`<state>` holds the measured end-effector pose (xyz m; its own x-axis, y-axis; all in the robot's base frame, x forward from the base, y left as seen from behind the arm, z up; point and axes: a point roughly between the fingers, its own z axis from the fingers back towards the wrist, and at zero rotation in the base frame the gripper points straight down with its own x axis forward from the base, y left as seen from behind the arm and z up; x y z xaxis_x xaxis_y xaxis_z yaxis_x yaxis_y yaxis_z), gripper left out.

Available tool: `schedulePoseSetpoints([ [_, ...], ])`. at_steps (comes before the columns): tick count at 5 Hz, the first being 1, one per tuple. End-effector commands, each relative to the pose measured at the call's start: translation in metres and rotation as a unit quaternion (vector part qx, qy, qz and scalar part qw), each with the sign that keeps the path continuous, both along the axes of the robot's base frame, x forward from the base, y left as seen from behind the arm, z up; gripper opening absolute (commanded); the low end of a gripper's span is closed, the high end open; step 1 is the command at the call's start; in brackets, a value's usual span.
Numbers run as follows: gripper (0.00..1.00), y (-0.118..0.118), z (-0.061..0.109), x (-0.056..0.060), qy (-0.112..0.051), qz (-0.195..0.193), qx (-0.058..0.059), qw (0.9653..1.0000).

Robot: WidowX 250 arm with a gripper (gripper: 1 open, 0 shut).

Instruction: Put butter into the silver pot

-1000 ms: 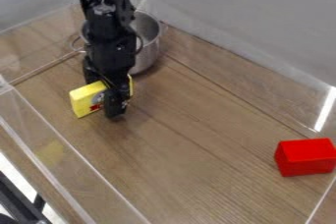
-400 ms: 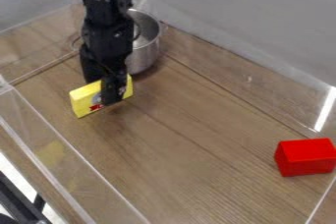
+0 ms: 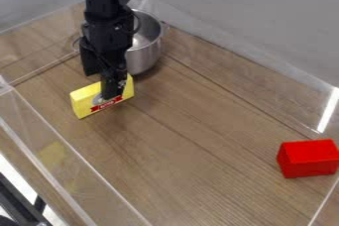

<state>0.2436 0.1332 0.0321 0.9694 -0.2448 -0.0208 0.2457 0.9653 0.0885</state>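
The butter [image 3: 94, 100], a small yellow block with a red-and-white label, lies on the wooden table at the left. My gripper [image 3: 110, 83] hangs right over its far end, fingers pointing down and reaching the block's top. The jaws look open, one on each side of the block, and the butter still rests on the table. The silver pot [image 3: 147, 39] stands just behind, round and shiny, partly hidden by the black arm [image 3: 103, 17].
A red block [image 3: 307, 157] lies at the far right of the table. Clear plastic walls [image 3: 265, 61] edge the table at the back and the front left. A yellowish reflection of the butter shows in the plastic wall near the front left.
My gripper has shifted back and up, from in front of the butter's right half to directly over it. The butter has barely moved.
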Motion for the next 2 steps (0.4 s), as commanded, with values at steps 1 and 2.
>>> schedulePoseSetpoints([
  [1, 1.00, 0.0017, 0.0034, 0.0046, -0.014, -0.025, 0.013, 0.9995],
  [2, 1.00, 0.0067, -0.0044, 0.0041, -0.009, -0.001, 0.013, 0.9999],
])
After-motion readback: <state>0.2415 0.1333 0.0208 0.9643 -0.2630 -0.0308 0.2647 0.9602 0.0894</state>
